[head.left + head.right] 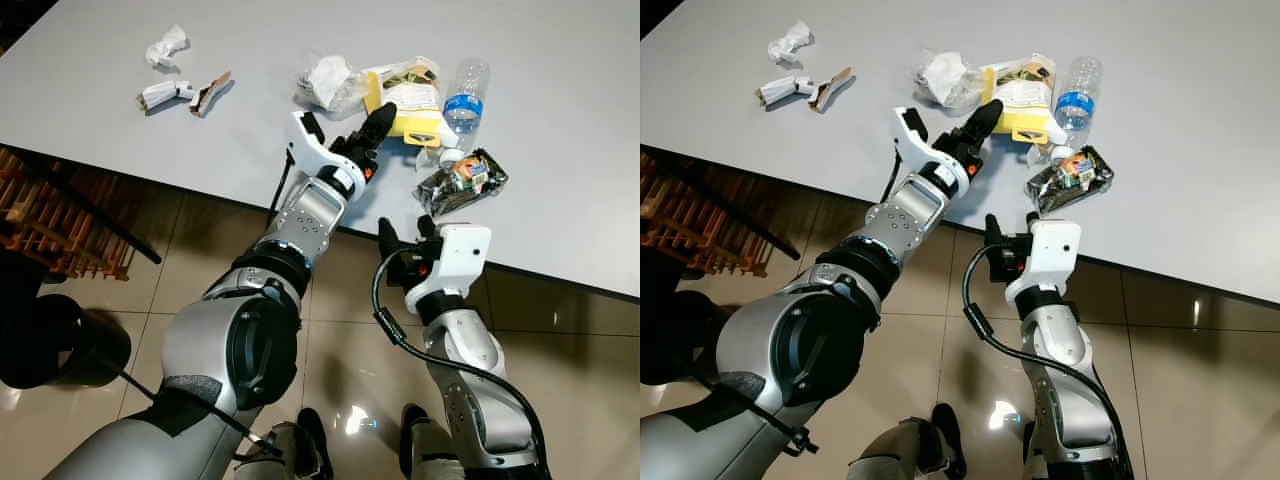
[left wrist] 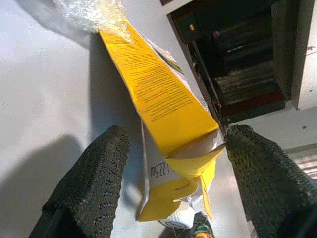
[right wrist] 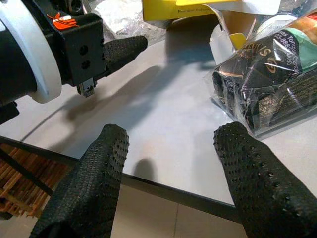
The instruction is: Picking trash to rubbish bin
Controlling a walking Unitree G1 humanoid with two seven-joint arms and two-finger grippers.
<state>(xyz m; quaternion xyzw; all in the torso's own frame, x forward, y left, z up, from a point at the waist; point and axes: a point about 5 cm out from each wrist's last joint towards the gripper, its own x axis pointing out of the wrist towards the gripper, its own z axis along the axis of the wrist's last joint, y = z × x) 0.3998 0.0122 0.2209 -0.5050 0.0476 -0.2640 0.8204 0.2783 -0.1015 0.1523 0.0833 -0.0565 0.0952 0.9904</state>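
Spread wide, the left gripper (image 2: 173,183) reached over the white table (image 1: 560,120) with its two black fingers (image 2: 84,193) flanking the open end of the yellow carton (image 2: 158,94), neither pad yet pressing on it. At the table's near edge the right gripper (image 3: 171,173) was parted too and empty, aimed at bare tabletop just beside the dark snack packet (image 1: 462,182).

By size, the table came first, with a cluster of rubbish near its front edge. Next was the dark round bin (image 1: 55,345), on the tiled floor to the robot's left and well apart from the rubbish. Then the yellow carton lay on its side against a crumpled clear plastic bag (image 1: 325,82), with a clear plastic bottle (image 1: 465,95) lying just beside it on the other side. The snack packet sat nearest the edge. Smallest were the crumpled paper scraps (image 1: 180,80), apart on the left of the table.

The carton looked like thin, empty card: light, fairly stiff along its folded edges but easily crushed across its flat faces. Its loose end flaps would probably bend rather than hold. A pinch across the narrow body just behind the flaps seemed the soundest hold.
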